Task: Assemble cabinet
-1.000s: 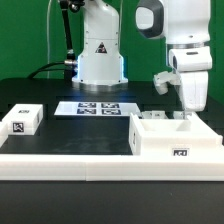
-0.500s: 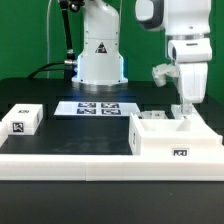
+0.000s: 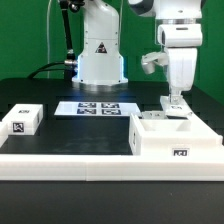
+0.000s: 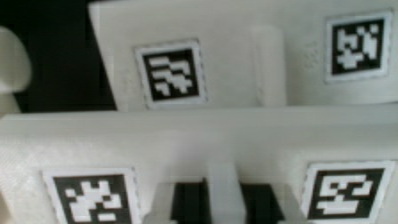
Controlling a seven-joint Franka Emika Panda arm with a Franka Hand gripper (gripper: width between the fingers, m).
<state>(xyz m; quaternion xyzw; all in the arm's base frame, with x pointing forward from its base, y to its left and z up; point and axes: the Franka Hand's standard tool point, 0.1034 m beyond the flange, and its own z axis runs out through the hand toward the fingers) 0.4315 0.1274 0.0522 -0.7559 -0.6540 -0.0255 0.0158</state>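
Note:
The white cabinet body (image 3: 176, 143), an open-topped box with a marker tag on its front, sits at the exterior view's right near the front edge. My gripper (image 3: 174, 103) hangs behind it, over the table, fingers close together, with a thin white part held in them. In the wrist view the dark fingers (image 4: 187, 200) stand nearly together over the held part's tagged white surface (image 4: 196, 140); only a thin pale strip shows between them. A small white tagged block (image 3: 22, 119) lies at the exterior view's left.
The marker board (image 3: 98, 108) lies flat at the middle back, in front of the arm's white base (image 3: 100, 60). A low white rail (image 3: 80, 162) runs along the table's front edge. A small white tagged piece lies behind the cabinet body.
My gripper has risen from behind the cabinet body and moved toward the exterior view's left. The body and the block have not moved.

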